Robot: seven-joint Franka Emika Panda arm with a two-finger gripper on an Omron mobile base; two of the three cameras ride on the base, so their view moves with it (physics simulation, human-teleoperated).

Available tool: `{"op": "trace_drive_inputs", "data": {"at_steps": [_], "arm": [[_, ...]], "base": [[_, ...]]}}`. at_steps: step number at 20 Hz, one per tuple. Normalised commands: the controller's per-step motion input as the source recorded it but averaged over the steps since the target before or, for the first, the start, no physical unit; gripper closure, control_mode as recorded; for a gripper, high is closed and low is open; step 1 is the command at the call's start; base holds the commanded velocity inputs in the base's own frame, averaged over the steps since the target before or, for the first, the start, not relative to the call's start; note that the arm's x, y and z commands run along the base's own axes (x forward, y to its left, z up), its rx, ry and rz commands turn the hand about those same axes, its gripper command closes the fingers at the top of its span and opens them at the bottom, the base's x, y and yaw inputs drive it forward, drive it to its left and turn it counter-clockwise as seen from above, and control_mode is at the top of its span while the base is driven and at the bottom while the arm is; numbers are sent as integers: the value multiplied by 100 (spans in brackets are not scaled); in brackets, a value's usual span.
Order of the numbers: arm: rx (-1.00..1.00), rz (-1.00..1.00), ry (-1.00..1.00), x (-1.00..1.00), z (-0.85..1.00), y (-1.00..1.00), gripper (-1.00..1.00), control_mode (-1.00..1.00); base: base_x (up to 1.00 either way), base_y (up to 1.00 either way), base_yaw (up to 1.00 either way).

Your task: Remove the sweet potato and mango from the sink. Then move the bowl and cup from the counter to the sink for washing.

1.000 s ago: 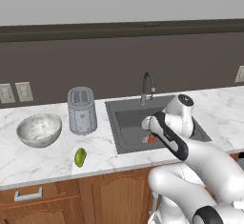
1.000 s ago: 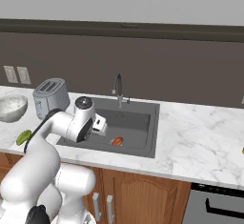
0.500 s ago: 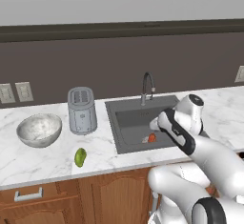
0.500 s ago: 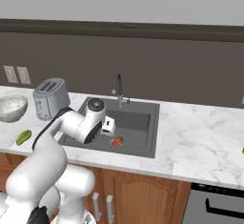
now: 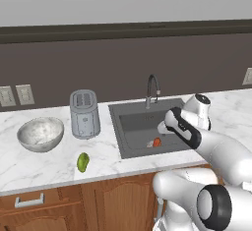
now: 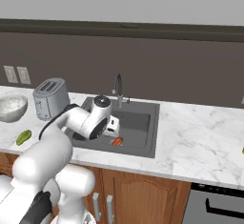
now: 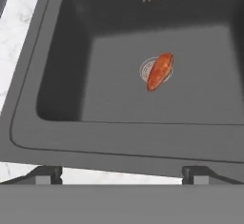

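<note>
Targeting sweet potato (image 7: 159, 71) lying on drain at sink (image 7: 57, 66) floor; mango (image 5: 82, 161) already on counter. Our gripper (image 7: 121, 173) hovers above, fingers wide apart, empty. Risk we see: tapered, rounded potato rolling from closing fingers.

The sweet potato (image 7: 159, 71), orange-red and tapered, lies on the floor of the sink (image 5: 129, 122), over the drain. The mango (image 5: 82, 162), green and oval, lies on the table near its front edge, left of the sink. The mottled whitish bowl (image 5: 41, 134) stands upright near the table's left end.
</note>
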Motion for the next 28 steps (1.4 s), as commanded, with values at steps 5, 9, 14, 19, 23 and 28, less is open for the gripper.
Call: {"op": "trace_drive_inputs", "data": {"at_steps": [5,9,14,19,23,28], "arm": [[-2,1,6,12,0,-10,-100,-100],[-2,2,0,9,0,-10,-100,-100],[-2,1,-1,6,-3,-9,-100,-100],[-4,3,0,11,-6,-6,-100,-100],[-4,4,0,11,-9,-3,-100,-100],[-2,5,0,11,-8,-4,-100,-100]], "base": [[0,0,0],[0,0,0],[0,0,0],[0,0,0],[0,0,0],[0,0,0]]}}
